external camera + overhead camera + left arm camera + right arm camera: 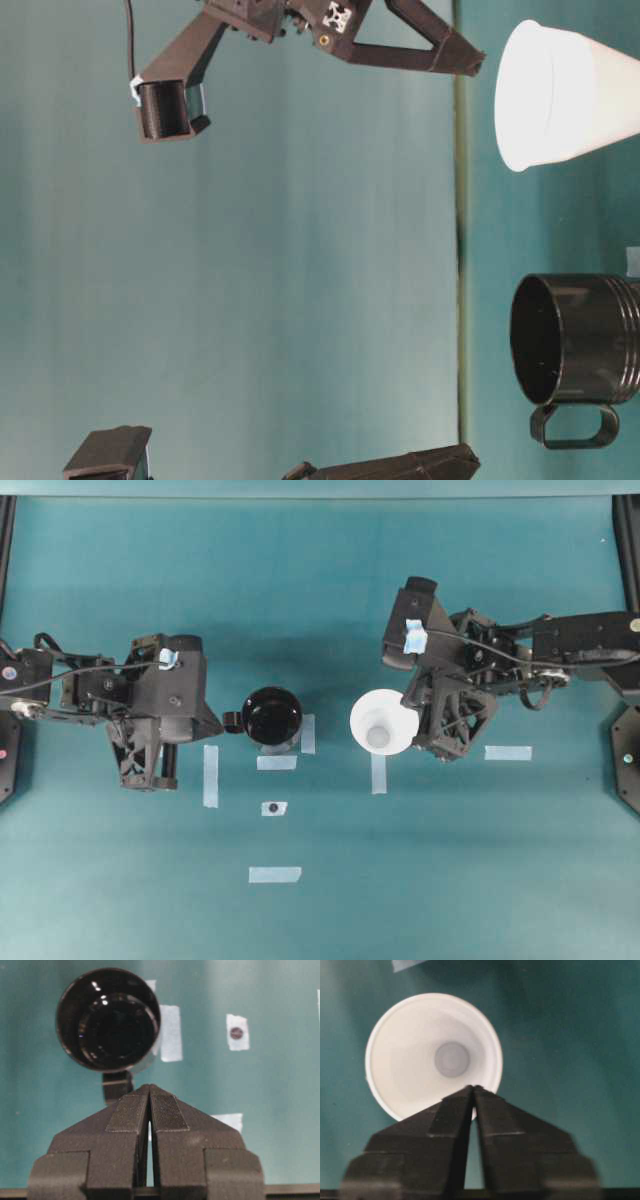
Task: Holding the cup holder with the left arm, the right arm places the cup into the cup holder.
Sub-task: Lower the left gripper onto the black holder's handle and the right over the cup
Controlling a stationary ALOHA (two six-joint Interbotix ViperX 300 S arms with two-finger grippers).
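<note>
Teal table (pixel 100 880); wrist views: tools closed.

Seen from above, the white cup (pixel 434 1057) stands open-mouthed on the teal worktop (pixel 570 1035), its small grey base visible inside, while the right arm's black fingers (pixel 451 1110) meet tip to tip over its near rim, a pale tape strip (pixel 407 964) beyond.

No words, numbers or brand names can be read anywhere. The only sign is a small black-and-white patterned marker (pixel 338 15) on the upper arm in the table-level view.
</note>
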